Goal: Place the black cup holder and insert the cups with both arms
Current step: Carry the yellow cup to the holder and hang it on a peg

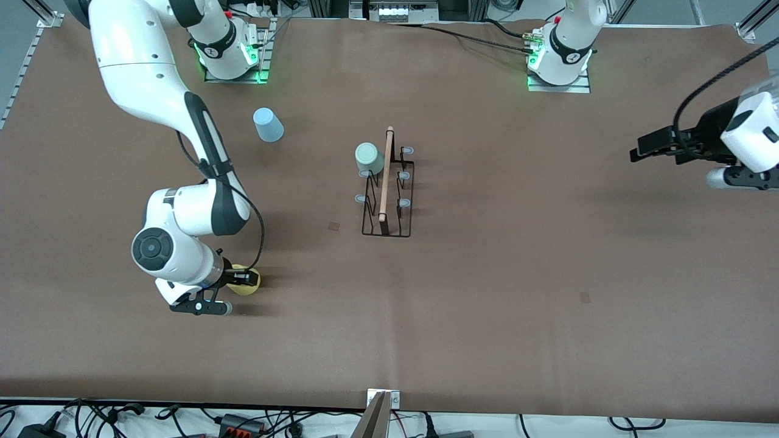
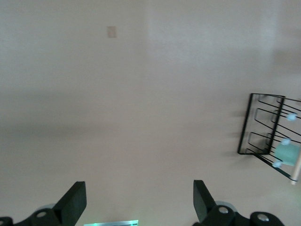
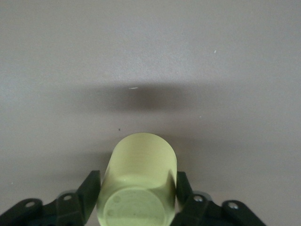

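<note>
The black cup holder stands mid-table, its wooden rod on top. A mint green cup sits on one of its pegs at the end nearest the robot bases. A light blue cup stands upside down toward the right arm's end. My right gripper is closing on the yellow cup, low over the table nearer the front camera. In the right wrist view both fingers are at the yellow cup's sides, its base toward the camera. My left gripper is open and empty, raised over the left arm's end. The left wrist view shows it open, with the holder and the mint cup off to one side.
Brown table cover spans the table. Cables and a metal bracket lie along the edge nearest the front camera. A small dark patch marks the cover beside the holder.
</note>
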`<act>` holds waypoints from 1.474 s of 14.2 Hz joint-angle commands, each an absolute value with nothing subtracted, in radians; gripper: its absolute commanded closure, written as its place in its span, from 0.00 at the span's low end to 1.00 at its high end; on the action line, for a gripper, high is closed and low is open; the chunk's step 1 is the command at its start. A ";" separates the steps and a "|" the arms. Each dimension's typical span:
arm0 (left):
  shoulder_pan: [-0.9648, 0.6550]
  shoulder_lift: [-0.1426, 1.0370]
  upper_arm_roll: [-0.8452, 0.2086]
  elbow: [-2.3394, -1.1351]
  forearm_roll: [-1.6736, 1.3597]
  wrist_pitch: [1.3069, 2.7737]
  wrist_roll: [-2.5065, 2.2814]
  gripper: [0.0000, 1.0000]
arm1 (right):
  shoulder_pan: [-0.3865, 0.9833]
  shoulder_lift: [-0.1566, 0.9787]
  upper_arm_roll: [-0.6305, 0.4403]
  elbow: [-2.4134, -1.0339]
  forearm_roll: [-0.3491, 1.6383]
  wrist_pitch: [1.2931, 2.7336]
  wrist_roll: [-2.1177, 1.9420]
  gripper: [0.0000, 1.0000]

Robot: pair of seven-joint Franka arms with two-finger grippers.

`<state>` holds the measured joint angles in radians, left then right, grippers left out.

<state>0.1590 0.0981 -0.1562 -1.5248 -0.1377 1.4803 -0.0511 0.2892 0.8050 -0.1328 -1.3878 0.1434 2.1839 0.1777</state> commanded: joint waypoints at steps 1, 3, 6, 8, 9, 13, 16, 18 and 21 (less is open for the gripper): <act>0.161 0.098 -0.163 -1.503 -0.028 1.506 -0.035 0.00 | 0.261 0.808 -0.100 -1.359 0.144 2.148 0.158 0.69; 0.160 0.101 -0.163 -1.502 -0.011 1.528 -0.035 0.00 | 0.270 0.789 -0.095 -1.341 0.147 2.084 0.164 0.71; 0.156 0.083 -0.184 -1.500 -0.020 1.520 -0.035 0.00 | 0.304 0.750 -0.061 -1.183 0.144 1.846 0.178 0.71; 0.158 0.075 -0.180 -1.500 -0.018 1.511 -0.037 0.00 | 0.353 0.752 -0.063 -1.059 0.143 1.775 0.202 0.71; 0.166 0.077 -0.166 -1.502 -0.023 1.503 -0.040 0.00 | 0.380 0.750 -0.061 -1.043 0.146 1.770 0.216 0.71; 0.209 0.086 -0.166 -1.505 -0.029 1.506 -0.046 0.00 | 0.533 0.724 -0.063 -1.043 0.147 1.677 0.412 0.71; 0.215 0.081 -0.169 -1.512 -0.032 1.465 -0.034 0.00 | 0.586 0.726 -0.061 -1.046 0.156 1.675 0.509 0.71; 0.201 0.084 -0.179 -1.506 -0.035 1.457 -0.037 0.00 | 0.601 0.726 -0.061 -1.046 0.214 1.675 0.543 0.71; 0.187 0.095 -0.181 -1.508 -0.043 1.462 -0.040 0.00 | 0.627 0.729 -0.061 -1.060 0.242 1.677 0.563 0.71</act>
<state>0.1894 0.0883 -0.1783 -1.5117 -0.0353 1.4729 -0.0514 0.6095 0.7246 -0.0549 -1.0624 0.2217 1.6909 0.5396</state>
